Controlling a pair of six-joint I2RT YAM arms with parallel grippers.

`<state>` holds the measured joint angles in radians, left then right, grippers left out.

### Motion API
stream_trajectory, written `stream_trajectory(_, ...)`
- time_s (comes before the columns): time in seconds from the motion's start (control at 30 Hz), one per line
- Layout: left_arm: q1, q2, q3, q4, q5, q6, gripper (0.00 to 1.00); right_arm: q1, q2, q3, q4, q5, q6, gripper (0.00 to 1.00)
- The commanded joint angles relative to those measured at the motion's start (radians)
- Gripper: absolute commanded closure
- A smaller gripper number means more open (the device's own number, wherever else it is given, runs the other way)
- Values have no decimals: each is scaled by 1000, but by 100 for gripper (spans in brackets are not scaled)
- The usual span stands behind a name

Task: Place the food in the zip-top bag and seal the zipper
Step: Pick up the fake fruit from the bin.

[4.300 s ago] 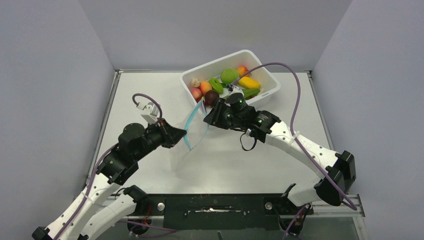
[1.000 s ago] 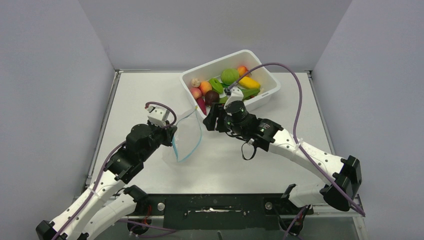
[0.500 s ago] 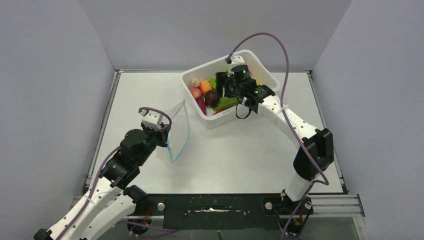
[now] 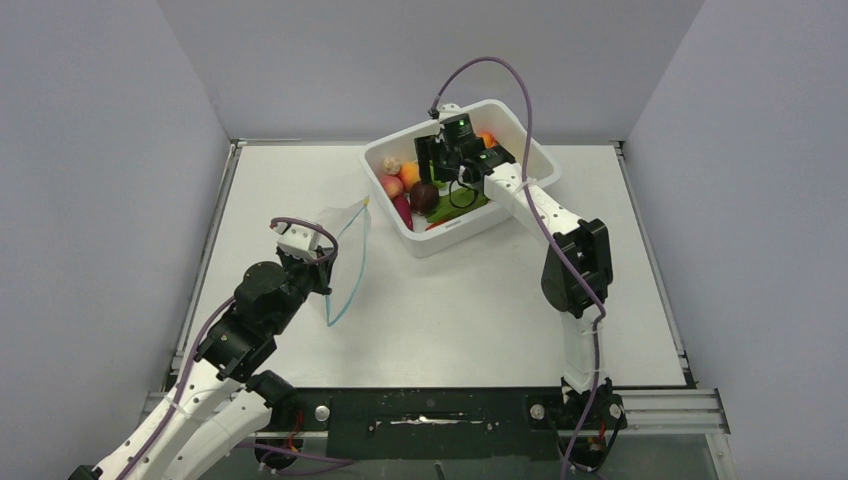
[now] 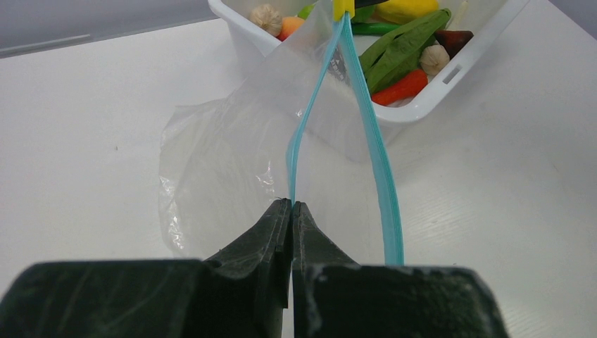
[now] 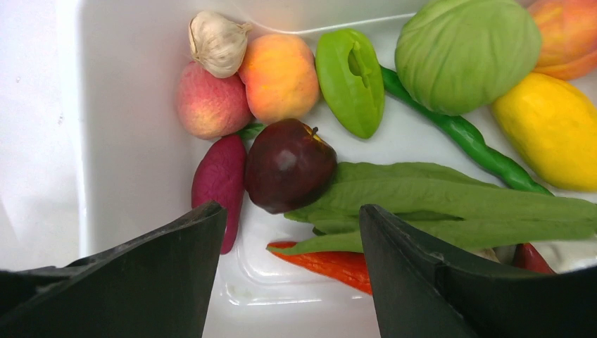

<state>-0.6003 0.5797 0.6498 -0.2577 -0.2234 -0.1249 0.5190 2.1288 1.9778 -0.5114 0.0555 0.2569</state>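
The zip-top bag (image 5: 225, 162) is a clear pouch standing on the table left of the white tub. My left gripper (image 5: 291, 204) is shut on one side of its blue zipper (image 5: 373, 155), and the mouth gapes in a narrow loop. The food lies in the tub: a dark apple (image 6: 290, 165), two peaches (image 6: 279, 77), a garlic bulb (image 6: 217, 44), a green cabbage (image 6: 468, 53), a lemon (image 6: 552, 130) and green leaves (image 6: 450, 204). My right gripper (image 6: 292, 208) hangs open just above the apple, holding nothing. From above, the bag (image 4: 343, 245) looks empty.
The white tub (image 4: 530, 160) stands at the back centre of the table (image 4: 480, 300), with its near wall (image 5: 436, 91) just behind the bag. A yellow slider (image 5: 343, 8) sits at the zipper's far end. Grey walls close in the sides and back.
My right arm has swung from beside the bag's mouth back over the tub, and its jaws have opened wider. My left gripper has drawn the bag slightly left, and the mouth has narrowed.
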Motion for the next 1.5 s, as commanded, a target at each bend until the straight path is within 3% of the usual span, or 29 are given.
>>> stream_trajectory(0.0, 8, -18, 11, 61, 14, 10, 100, -21, 37, 99, 11, -87, -45, 30)
stream_trajectory(0.4, 24, -3, 11, 63, 39, 14, 100, -34, 156, 107, 69, -181, -59, 24)
stream_trajectory(0.7, 31, 5, 11, 64, 49, 14, 100, -38, 287, 223, 17, -113, -66, 24)
stream_trajectory(0.93, 40, 6, 11, 67, 53, 14, 100, -40, 302, 222, 14, -101, -86, 34)
stream_trajectory(1.07, 41, 6, 11, 66, 51, 15, 100, -43, 295, 211, 35, -95, -82, 49)
stream_trajectory(1.47, 51, 8, 11, 71, 61, 13, 100, -49, 210, 173, 44, -108, -62, 51)
